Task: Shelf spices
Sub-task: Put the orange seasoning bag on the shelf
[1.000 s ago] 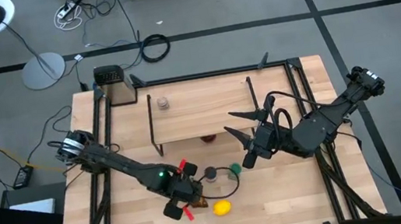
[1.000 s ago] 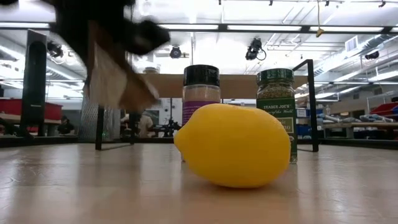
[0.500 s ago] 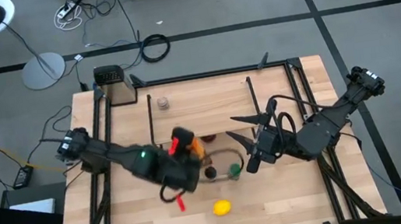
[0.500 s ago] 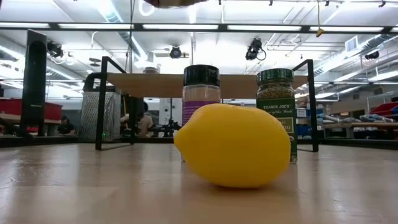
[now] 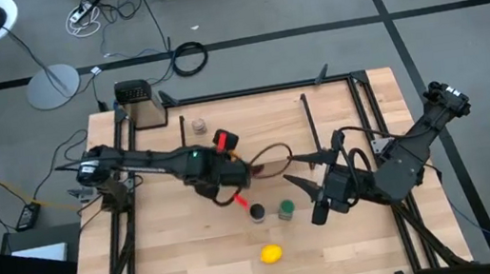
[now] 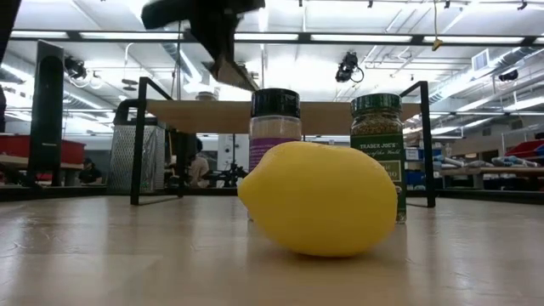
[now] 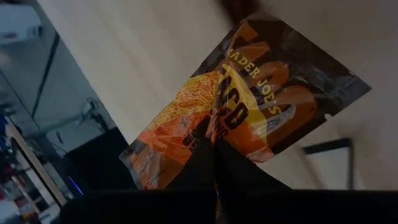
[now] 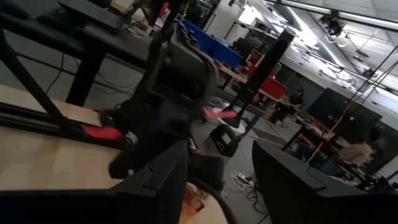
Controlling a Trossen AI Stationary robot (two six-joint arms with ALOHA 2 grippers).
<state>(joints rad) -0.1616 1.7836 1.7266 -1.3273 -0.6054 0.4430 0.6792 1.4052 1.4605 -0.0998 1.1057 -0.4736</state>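
Left hand [image 5: 248, 169] swung up from bench front to shelf [image 5: 262, 120], clamped on orange taco packet [image 7: 249, 102]. Right hand [image 5: 306, 197] half-open, empty, beside green jar [image 5: 286, 210].

Orange pkt [image 7: 249, 106] held over shelf [image 5: 264, 134]; 2 jars [image 5: 272, 212] below

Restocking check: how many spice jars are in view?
3: a pale jar on the shelf; a black-lidded purple jar and a green jar side by side on the table. Others may be hidden.

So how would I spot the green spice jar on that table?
Start at the wooden shelf, then look toward the near table edge, where two small jars stand side by side. The green jar has a green lid; the purple jar beside it has a black one.
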